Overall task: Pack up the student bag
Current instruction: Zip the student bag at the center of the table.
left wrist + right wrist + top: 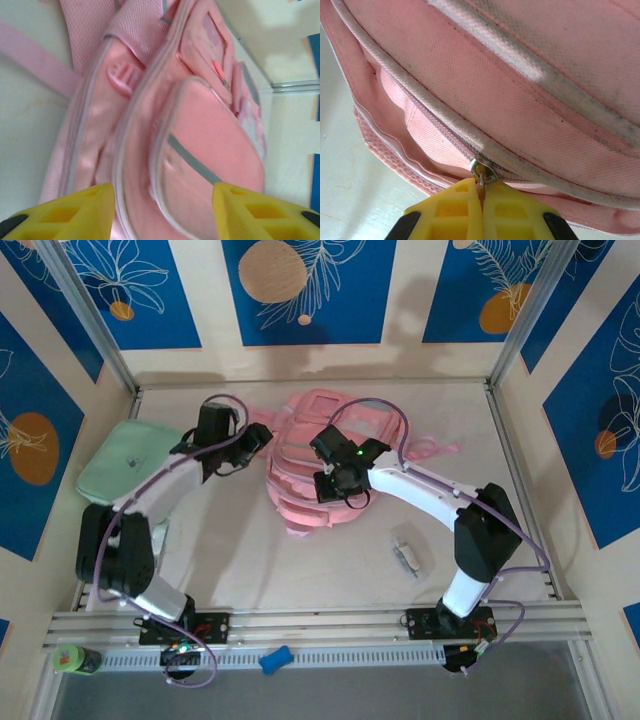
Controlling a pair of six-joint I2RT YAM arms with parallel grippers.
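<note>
Student bag [295, 490] flat on table [250, 570], long axis near-far. Left fingers [75, 212] parted; right fingers [457, 210] clenched on zip pull [482, 172].

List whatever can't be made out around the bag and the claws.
- Top view: small clear item on the table, too small to identify.
- Right wrist view: zip pull, mostly pinched inside the shut right claw.
- Right wrist view: student bag's contents, covered by its fabric.
- Left wrist view: bag's front trim, blurred.

The top camera looks down on the whole table [250, 570]; both wrist cameras sit close against the student bag [300, 490].
</note>
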